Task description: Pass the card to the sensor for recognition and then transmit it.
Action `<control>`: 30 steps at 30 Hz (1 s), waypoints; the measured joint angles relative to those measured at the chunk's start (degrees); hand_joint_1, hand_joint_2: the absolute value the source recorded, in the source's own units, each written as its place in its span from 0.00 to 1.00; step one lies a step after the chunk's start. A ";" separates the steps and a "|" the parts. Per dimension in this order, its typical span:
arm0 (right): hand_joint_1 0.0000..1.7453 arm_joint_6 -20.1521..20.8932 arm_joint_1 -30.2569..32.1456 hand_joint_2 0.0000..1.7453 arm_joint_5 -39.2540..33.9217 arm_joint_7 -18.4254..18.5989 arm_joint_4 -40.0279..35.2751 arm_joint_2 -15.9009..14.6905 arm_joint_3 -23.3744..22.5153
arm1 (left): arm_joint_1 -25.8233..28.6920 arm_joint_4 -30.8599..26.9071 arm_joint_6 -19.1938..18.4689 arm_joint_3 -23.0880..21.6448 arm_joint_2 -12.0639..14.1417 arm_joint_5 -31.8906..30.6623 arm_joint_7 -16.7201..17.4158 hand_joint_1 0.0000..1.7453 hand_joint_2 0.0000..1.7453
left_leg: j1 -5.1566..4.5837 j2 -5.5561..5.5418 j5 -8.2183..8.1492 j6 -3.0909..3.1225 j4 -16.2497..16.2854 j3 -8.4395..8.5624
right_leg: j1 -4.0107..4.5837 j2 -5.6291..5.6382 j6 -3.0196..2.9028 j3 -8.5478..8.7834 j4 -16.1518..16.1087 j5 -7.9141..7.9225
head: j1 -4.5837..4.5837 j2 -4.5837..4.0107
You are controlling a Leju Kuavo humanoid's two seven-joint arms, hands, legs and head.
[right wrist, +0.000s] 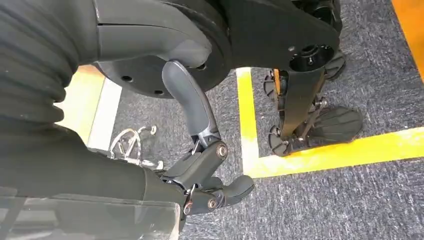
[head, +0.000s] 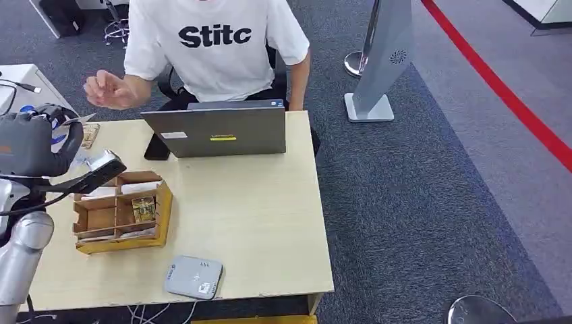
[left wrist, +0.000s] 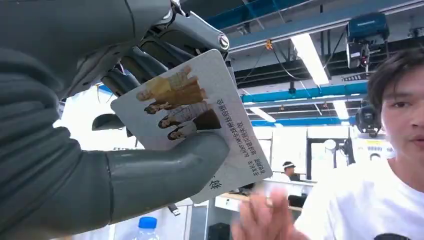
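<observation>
The robot's left hand pinches the white printed plastic card between thumb and fingers, raised at the wooden table's far left corner. The person's outstretched hand lies just beyond the card's free edge — the likely handover direction. The right hand hangs at the robot's side with its fingers curled on nothing — well away.
</observation>
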 joint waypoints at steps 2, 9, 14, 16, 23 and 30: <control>0.00 0.00 -0.01 1.00 0.00 0.00 0.00 0.00 0.02 | 0.01 0.15 -0.11 0.00 0.00 0.00 0.09 1.00 1.00 | 0.00 0.00 0.00 0.00 0.00 0.00 | 0.00 0.00 0.00 0.00 0.00 0.00 | 0.00 0.00; 0.00 -0.11 -0.02 1.00 -0.37 0.00 0.00 0.00 0.00 | 2.01 -0.95 3.18 0.97 0.17 3.35 -1.08 1.00 1.00 | -0.02 0.08 -0.02 -0.01 -0.03 -0.02 | -0.01 0.09 0.00 0.05 0.03 0.00 | 0.02 0.00; 0.00 -1.33 0.68 1.00 -2.28 0.04 0.00 0.02 -0.68 | 21.34 -18.20 12.09 10.72 -0.07 9.27 -4.84 1.00 1.00 | -0.05 0.86 -0.49 -0.11 -0.07 0.23 | -0.03 0.84 -0.06 0.02 0.03 -0.17 | -0.02 0.00; 0.00 -1.90 1.01 1.00 -3.45 -0.17 -0.02 0.18 -1.59 | 32.16 -26.80 14.57 17.21 -1.74 13.10 -9.51 1.00 1.00 | -0.05 1.18 -0.73 -0.17 -0.07 0.40 | -0.04 1.18 -0.07 0.01 0.02 -0.34 | -0.04 0.00; 0.00 -2.05 1.14 1.00 -4.00 -0.92 -0.02 0.24 -3.17 | 44.90 -38.01 12.70 29.18 -7.30 14.67 -15.52 1.00 1.00 | 0.01 0.21 -0.79 -0.04 0.00 0.28 | -0.01 0.22 0.05 0.28 0.01 -0.70 | 0.02 0.00; 0.00 -2.10 1.03 1.00 -4.00 -0.90 -0.02 0.26 -3.63 | 46.35 -40.54 12.24 32.37 -9.18 14.53 -15.54 1.00 1.00 | 0.03 0.17 -0.67 -0.04 0.00 0.36 | 0.00 0.19 0.01 0.39 0.03 -0.65 | 0.02 0.00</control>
